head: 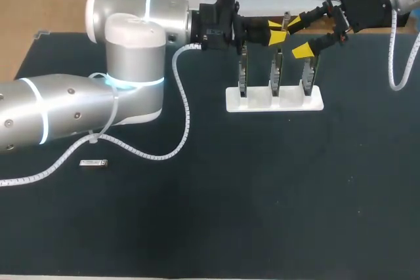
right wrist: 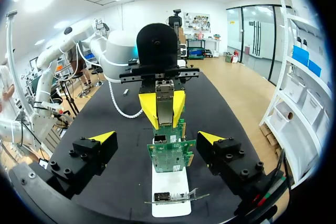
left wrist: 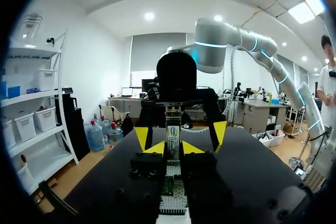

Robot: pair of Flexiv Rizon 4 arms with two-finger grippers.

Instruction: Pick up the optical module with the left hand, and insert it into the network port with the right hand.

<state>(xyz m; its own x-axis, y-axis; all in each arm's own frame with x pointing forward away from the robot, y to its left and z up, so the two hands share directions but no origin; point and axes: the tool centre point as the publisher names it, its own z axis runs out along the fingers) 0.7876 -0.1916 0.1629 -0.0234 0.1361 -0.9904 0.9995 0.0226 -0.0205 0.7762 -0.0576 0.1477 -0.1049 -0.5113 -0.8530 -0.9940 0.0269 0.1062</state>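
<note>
**Two tools meet over the card stand, module in the left one's grip**

Both arms reach to the far side of the dark table, where a white stand carries three network cards upright in a row. The left arm comes in from the left side, and the left tool hangs above the stand, near the middle card. Its yellow tips are clenched on the optical module, one tip on each side. In the left wrist view, the slim silver module lies along the fingers and sticks out ahead of them.

The right tool faces the left one from the other side, close by. Its fingers are spread wide and grasp nothing. In the right wrist view they stand well to either side of the nearest green card. The module shows straight ahead, in line with that card's upper edge. Whether the module touches the card cannot be told, and the network port itself cannot be made out with certainty. In the left wrist view, the right tool's tips flank the left tool's tips without touching the module.

On the near left of the table, well apart from the stand, lies a small silver part. It rests just beside the white coiled cable that trails from the left arm.
</note>
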